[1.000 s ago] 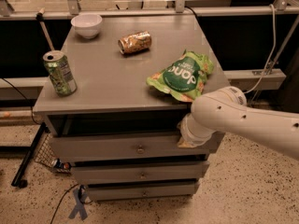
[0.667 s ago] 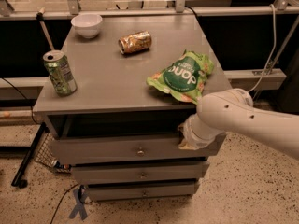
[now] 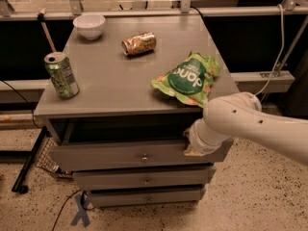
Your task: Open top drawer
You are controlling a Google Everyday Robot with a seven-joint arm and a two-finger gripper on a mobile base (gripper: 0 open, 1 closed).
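Grey top drawer (image 3: 106, 154) sits part way out under the table top (image 3: 110, 83), with a dark gap above its front; the gripper (image 3: 190, 142) is at its right end, grip cannot be told; judged mid-pull, and the next move calls for a straight outward draw.

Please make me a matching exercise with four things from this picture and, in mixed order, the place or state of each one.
1 bowl
2 green can
3 brown can
4 gripper

a lying on its side
b at the right end of the top drawer
c upright, front left of the tabletop
d back left of the tabletop

Pairs: 1-d, 2-c, 3-a, 4-b.
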